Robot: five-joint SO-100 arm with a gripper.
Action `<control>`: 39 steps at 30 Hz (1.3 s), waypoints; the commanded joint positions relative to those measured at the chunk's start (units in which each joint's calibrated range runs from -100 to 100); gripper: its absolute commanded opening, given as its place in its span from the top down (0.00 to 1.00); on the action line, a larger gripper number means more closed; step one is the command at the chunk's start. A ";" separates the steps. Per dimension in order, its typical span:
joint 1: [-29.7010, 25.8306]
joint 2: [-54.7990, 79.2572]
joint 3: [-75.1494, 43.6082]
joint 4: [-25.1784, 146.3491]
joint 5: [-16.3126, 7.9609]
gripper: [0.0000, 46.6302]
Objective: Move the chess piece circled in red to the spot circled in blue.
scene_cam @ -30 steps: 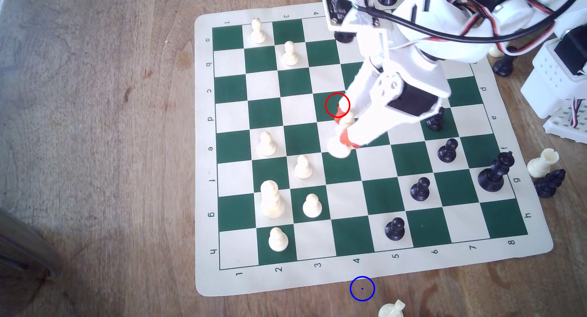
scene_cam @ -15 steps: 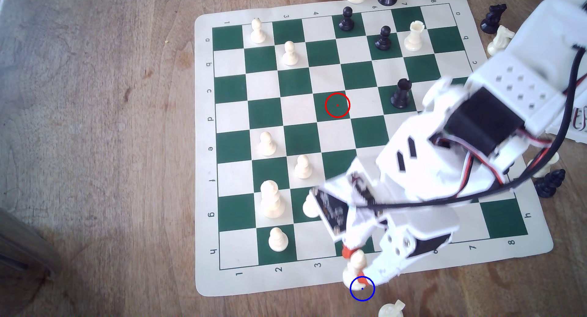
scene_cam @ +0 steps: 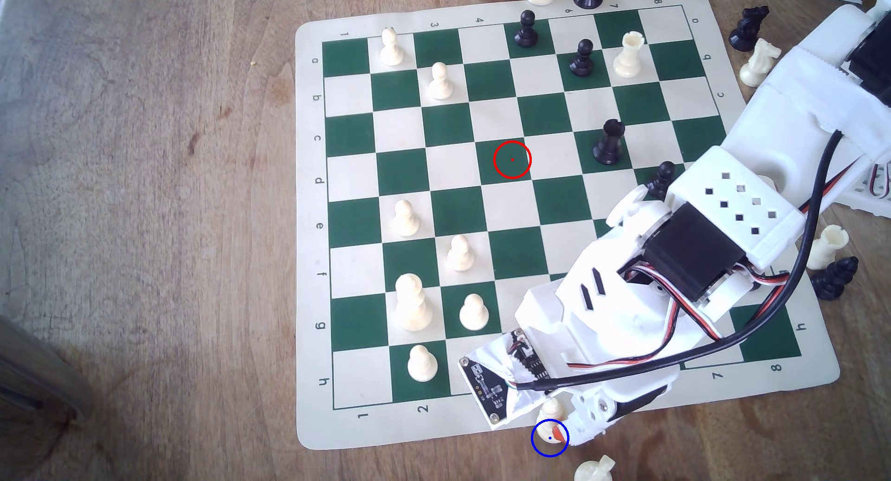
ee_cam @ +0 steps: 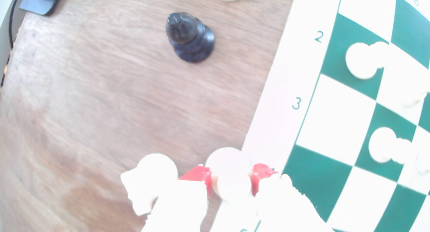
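Note:
The cream-white pawn (scene_cam: 551, 408) stands upright at the near edge of the chess mat (scene_cam: 308, 269), its base reaching into the blue ring (scene_cam: 549, 449) drawn on the wood. My gripper (scene_cam: 549, 428) is shut on the pawn, and one orange pad (scene_cam: 559, 433) shows inside the ring. In the wrist view the pawn (ee_cam: 230, 174) sits clamped between both red pads (ee_cam: 197, 174) of the gripper (ee_cam: 230, 177), just off the mat's border. The red ring (scene_cam: 512, 159) marks a bare green square mid-board. Whether the base touches the table cannot be told.
A cream piece (scene_cam: 594, 469) stands upright on the wood just beyond the blue ring, and shows next to one pad (ee_cam: 149, 176) in the wrist view. A black piece (ee_cam: 189, 36) stands farther out on the table. Cream pawns (scene_cam: 474, 312) (scene_cam: 422, 363) stand on nearby squares.
The arm carried the pawn from mid-board, near the red ring, to the blue ring. In the last half second it sank lower and the pawn settled into the ring.

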 commanded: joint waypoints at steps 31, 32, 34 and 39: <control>1.12 -2.87 0.46 -0.15 0.63 0.54; 1.12 -3.04 0.55 -0.07 0.68 0.54; 1.12 -3.38 0.64 0.50 0.78 0.54; 1.20 -5.67 3.54 0.99 0.98 0.55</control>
